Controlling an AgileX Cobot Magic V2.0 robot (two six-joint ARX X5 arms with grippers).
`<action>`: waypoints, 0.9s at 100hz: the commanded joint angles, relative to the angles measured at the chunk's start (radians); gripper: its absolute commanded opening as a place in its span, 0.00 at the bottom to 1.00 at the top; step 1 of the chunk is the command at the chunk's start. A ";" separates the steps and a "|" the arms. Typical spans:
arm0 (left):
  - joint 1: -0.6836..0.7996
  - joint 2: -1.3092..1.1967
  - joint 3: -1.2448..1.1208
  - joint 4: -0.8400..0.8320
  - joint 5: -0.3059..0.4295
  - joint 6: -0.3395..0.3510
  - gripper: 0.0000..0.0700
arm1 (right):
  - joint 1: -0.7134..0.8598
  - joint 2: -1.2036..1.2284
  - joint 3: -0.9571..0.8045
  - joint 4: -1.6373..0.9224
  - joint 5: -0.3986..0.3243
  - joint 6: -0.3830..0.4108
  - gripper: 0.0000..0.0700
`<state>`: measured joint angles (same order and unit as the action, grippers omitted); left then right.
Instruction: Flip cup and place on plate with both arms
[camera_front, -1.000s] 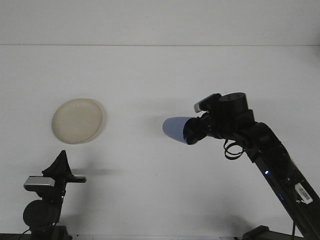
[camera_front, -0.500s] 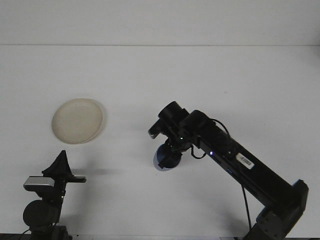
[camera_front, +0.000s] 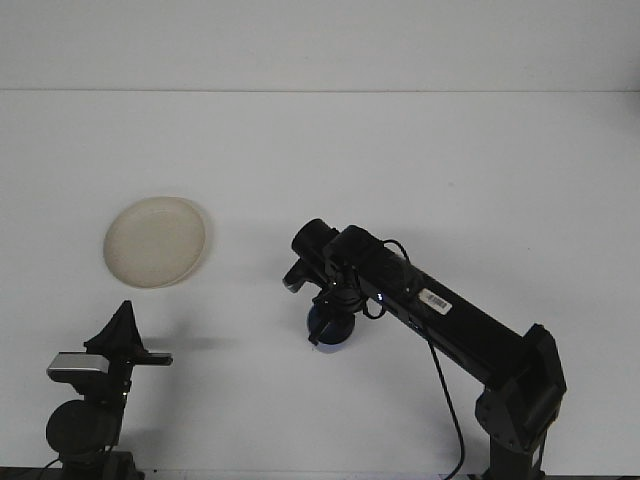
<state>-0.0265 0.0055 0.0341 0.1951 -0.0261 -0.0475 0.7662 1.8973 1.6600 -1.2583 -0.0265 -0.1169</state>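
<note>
Nearest to the camera, at the lower left, the left tool (camera_front: 125, 318) stood low over the white desk (camera_front: 400, 150); its dark fingers met in one point, so they were together and held nothing. A little farther, near the middle of the desk, the right tool (camera_front: 329, 318) pointed down and was clamped on the one blue cup (camera_front: 329, 333). The cup showed its open mouth and near side under the tool, at or just above the desk surface; I could not tell if it touched. Farther and to the left lay the one cream plate (camera_front: 155, 241), flat on the desk, well apart from the cup. In all there were two arms, one cup and one plate.
</note>
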 joint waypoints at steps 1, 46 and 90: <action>0.001 0.000 -0.020 0.016 -0.004 -0.010 0.02 | 0.016 0.031 0.024 0.006 -0.004 -0.013 0.16; 0.001 0.000 -0.018 0.016 -0.004 -0.203 0.02 | -0.006 -0.072 0.179 -0.019 -0.061 -0.018 0.53; 0.001 0.009 0.084 -0.014 0.135 -0.451 0.02 | -0.259 -0.362 0.158 0.224 -0.164 -0.011 0.52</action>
<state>-0.0265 0.0086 0.0734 0.1761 0.0658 -0.4694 0.5396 1.5677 1.8309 -1.0740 -0.1539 -0.1268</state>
